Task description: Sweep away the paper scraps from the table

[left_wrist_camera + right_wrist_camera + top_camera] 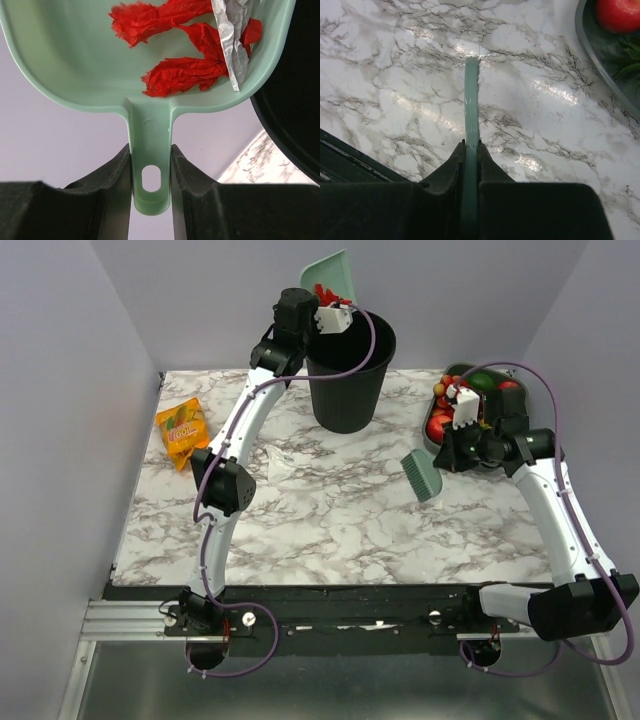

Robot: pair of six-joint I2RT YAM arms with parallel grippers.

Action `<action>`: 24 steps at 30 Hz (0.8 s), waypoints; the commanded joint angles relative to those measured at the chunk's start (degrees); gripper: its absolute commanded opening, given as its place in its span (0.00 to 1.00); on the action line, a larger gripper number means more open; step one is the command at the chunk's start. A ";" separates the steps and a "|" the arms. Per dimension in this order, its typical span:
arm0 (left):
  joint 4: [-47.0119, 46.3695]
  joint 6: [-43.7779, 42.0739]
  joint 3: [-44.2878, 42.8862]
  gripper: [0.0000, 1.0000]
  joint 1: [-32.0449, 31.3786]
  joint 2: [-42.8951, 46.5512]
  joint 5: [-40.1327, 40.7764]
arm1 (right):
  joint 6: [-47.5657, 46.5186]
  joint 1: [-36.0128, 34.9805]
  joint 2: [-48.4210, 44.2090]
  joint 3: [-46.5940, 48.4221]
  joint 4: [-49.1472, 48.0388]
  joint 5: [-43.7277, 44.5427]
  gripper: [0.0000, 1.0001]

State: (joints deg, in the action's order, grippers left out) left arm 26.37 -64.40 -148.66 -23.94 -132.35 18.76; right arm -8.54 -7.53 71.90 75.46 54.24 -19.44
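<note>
Holding the dustpan (335,272) over the bin (350,390), left gripper (151,162) clamped on it, paper scraps (185,75) aboard; right gripper (470,150) pinches the brush (421,475); we reckon dumping remains.

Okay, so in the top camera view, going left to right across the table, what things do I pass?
Orange snack packet → black bin → teal brush → fruit tray. The dustpan overlaps the bin, so it is left out.

Across the surface (330,530), the centre and lower band lie open. A black bin (350,380) blocks the upper centre, an orange packet (182,430) the left and a fruit tray (607,60) the upper right. A brush (422,475) hangs right of centre.
</note>
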 commanded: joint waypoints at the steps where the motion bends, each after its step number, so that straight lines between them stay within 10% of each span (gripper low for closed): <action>1: -4.92 -6.34 0.30 0.00 0.21 -1.06 3.03 | 0.36 0.59 -2.55 -0.75 0.25 -2.44 0.01; 24: -17.93 -30.60 10.58 0.00 -1.37 0.42 1.63 | 1.77 4.54 -4.66 -3.65 0.69 -3.59 0.01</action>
State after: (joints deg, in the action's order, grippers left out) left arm 13.82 -88.40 -137.95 -24.53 -133.32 20.01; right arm -7.49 -4.01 68.62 72.40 54.33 -21.28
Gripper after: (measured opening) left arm 0.382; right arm 0.138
